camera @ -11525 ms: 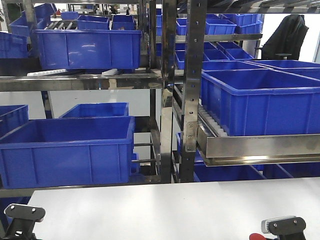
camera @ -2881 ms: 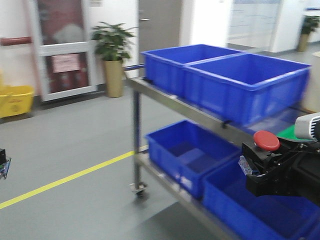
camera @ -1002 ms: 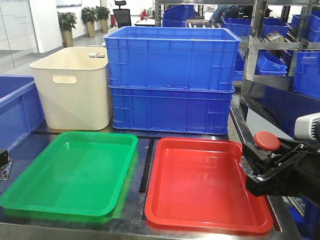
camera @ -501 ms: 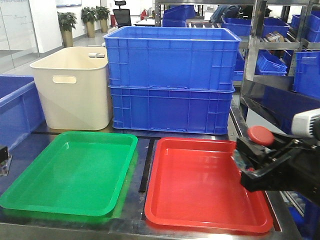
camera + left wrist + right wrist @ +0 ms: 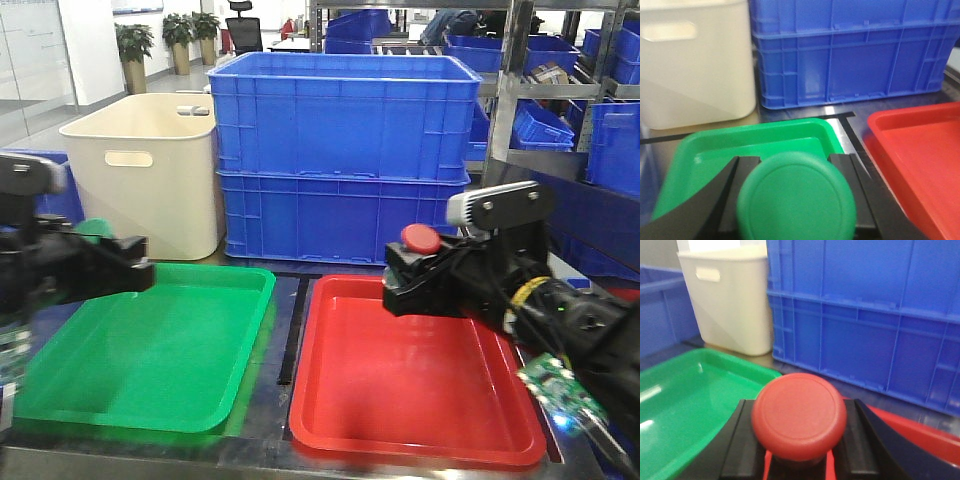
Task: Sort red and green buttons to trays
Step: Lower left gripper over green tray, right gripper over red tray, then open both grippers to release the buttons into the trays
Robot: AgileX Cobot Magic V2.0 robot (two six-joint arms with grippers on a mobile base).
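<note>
The red button (image 5: 420, 238) sits clamped between the black jaws of the right gripper (image 5: 412, 272), held above the far left part of the red tray (image 5: 415, 375), cap up. In the right wrist view its round red cap (image 5: 799, 413) fills the space between the two black fingers (image 5: 737, 440).

The green button (image 5: 796, 197) is gripped the same way by the left gripper (image 5: 105, 270), its jaws closed on either side of the cap, over the left side of the green tray (image 5: 150, 350).

The two trays lie side by side on the dark bench (image 5: 290, 340), green on the left, red on the right, close but apart. Behind them stand a cream tub (image 5: 150, 175) and two stacked blue crates (image 5: 345, 160).
</note>
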